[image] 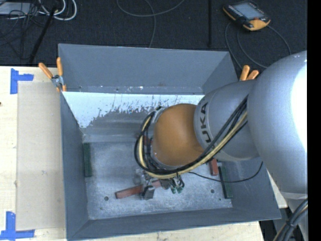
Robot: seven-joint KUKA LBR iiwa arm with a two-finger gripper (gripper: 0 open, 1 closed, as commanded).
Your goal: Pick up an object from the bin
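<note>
Orange-capped at the wrist, my gripper (149,189) sits low over the bin (75,205) floor, at the right end of a thin, flat reddish-brown strip (126,193); whether it is spread or pinching I cannot tell. Open floor runs left of the strip to a dark green bar (88,159) near the wall. Up and right of the strip, the arm (225,124) reads "UKA".

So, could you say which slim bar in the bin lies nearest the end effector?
The reddish-brown bar at the front, its end beside the end effector; the left bar and right bar lie far off.
</note>
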